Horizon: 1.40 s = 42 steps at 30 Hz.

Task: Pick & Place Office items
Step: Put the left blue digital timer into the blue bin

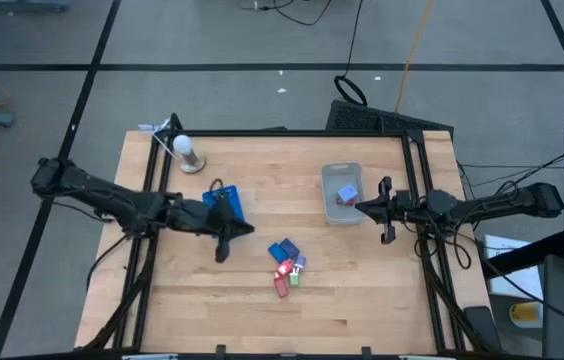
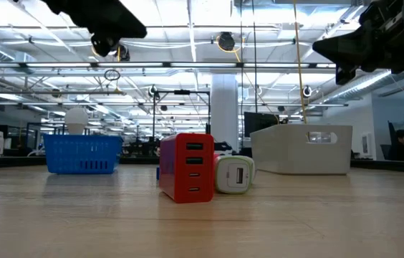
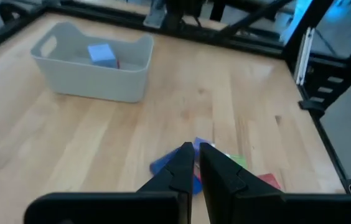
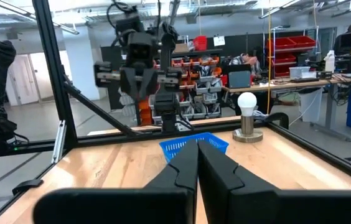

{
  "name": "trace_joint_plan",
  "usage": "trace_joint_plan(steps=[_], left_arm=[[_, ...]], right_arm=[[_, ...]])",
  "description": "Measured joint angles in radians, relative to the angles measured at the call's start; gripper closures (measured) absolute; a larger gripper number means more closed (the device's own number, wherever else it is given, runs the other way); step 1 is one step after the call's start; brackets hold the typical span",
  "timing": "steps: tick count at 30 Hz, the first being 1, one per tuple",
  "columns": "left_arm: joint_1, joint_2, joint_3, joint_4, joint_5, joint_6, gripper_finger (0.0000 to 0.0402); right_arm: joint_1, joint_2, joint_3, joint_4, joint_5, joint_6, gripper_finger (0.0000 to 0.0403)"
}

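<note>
Your bin [image 1: 342, 192] at two o'clock on the worktop [image 1: 212, 290] already holds a couple of items, blue and red, but a cluster of items [image 1: 286, 266] waits near five o'clock. Left fingers [image 1: 224, 250] hover just beside that pile, together and empty. Right fingers [image 1: 364, 208] hang over the bin, together, nothing held.

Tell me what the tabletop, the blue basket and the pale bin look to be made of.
Tabletop: wood, matte, with visible plank seams and grain. Blue basket: likely moulded plastic; its walls are an open lattice in one uniform colour. Pale bin: probably plastic, smooth and slightly translucent, with rounded corners and a cut-out handle.
</note>
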Motion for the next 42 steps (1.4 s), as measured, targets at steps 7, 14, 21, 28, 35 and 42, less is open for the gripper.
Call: trace_joint_plan(steps=[7,14,21,28,35,42], left_arm=[[0.045,0.200,0.154,-0.188,0.154,-0.010,0.0376],[0.090,0.391,0.265,-0.278,0.306,0.272,0.0376],[0.133,0.546,0.376,-0.350,0.339,0.382,0.0376],[0.157,0.663,0.475,-0.441,0.340,0.520,0.0324],[0.147,0.729,0.502,-0.437,0.329,0.619,0.0208],[0.178,0.766,0.502,-0.447,0.305,0.619,0.0145]], right_arm=[[0.000,0.003,0.000,0.000,0.000,0.009,0.0399],[0.000,0.003,0.000,0.000,0.000,0.016,0.0399],[0.000,0.019,0.000,-0.002,-0.001,0.027,0.0399],[0.000,0.042,0.000,-0.002,-0.003,0.030,0.0399],[0.000,0.067,0.000,-0.003,-0.003,0.031,0.0399],[0.000,0.088,0.000,-0.002,0.002,0.031,0.0399]])
